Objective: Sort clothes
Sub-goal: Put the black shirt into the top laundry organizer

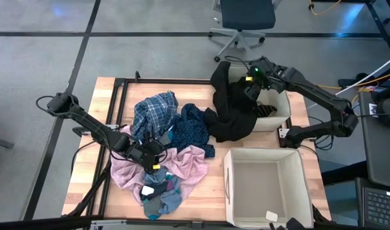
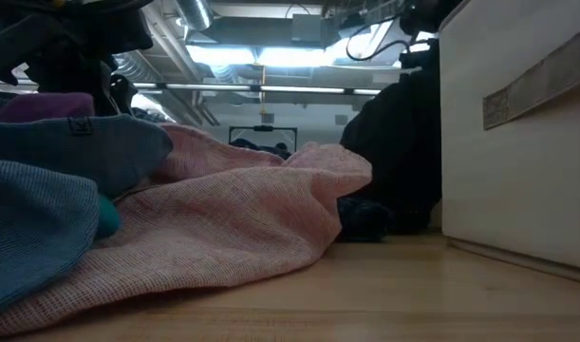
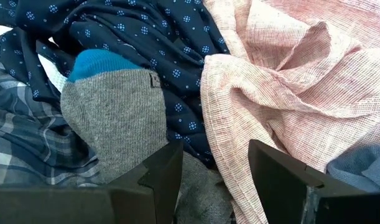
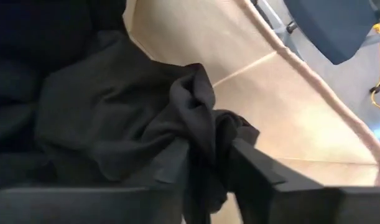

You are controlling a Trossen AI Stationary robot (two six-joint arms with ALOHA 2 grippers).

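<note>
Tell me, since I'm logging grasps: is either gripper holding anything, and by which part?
The right gripper is letting go of a bunched fold of the black fabric garment over the far beige fabric bin. The left gripper is open above the pile, holding nothing.

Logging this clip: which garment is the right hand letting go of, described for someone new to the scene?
Find the far bin on the table's right side. The black garment drapes over its left wall onto the table, being released by the right hand. It is the only all-black piece.
</note>
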